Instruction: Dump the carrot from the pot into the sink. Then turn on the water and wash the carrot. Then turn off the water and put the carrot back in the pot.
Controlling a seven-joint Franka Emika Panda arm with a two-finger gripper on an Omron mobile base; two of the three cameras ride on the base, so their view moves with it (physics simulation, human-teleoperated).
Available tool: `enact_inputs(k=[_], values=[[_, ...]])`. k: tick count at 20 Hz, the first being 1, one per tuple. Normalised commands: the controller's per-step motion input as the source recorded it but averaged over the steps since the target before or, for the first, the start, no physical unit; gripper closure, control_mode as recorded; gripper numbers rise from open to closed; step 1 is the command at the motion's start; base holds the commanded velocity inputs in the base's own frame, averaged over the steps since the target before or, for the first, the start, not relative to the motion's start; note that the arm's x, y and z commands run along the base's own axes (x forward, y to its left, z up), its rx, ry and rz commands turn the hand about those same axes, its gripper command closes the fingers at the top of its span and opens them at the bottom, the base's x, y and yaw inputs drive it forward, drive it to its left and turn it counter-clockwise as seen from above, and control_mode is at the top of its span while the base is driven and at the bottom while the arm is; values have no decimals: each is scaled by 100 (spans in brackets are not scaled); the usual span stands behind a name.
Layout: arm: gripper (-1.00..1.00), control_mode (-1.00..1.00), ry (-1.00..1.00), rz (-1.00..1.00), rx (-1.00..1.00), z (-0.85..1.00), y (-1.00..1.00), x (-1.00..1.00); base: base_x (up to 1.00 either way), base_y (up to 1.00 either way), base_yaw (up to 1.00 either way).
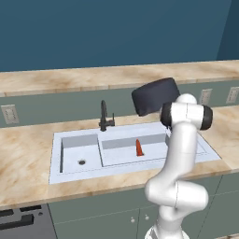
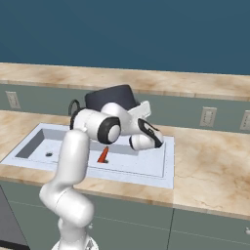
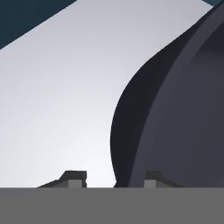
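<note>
My gripper [image 3: 114,178] is shut on the rim of the dark navy pot [image 1: 156,95], whose wall runs between the two fingertips [image 3: 74,177]. The pot [image 2: 110,100] hangs tipped on its side above the right part of the pale sink [image 1: 55,172], near the back wall. The small orange-red carrot [image 1: 139,147] stands on the floor of the wider basin, below and left of the pot. In the right base view the carrot [image 2: 103,155] shows just under my forearm. No stream falls from the black faucet [image 1: 104,116].
Marble counter [image 2: 210,161] surrounds the sink [image 2: 166,171] on both sides. Wall outlets [image 1: 9,113] [image 2: 207,116] sit on the backsplash. A dark stove edge [image 1: 18,219] lies at the lower left. The narrower basin holds a drain hole [image 1: 81,162].
</note>
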Motion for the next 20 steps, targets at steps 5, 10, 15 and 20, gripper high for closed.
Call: enact_inputs(k=[5,10,15,20], values=[[100,-100,9,0,-16,84,0,-75,0,0,0],[100,-100,17,-6,-22,89,0,-63,0,0,0],[100,-100,23,-9,-27,66,0,-58,0,0,0],[100,-100,24,-11,-40,35,-15,-56,0,0,0]])
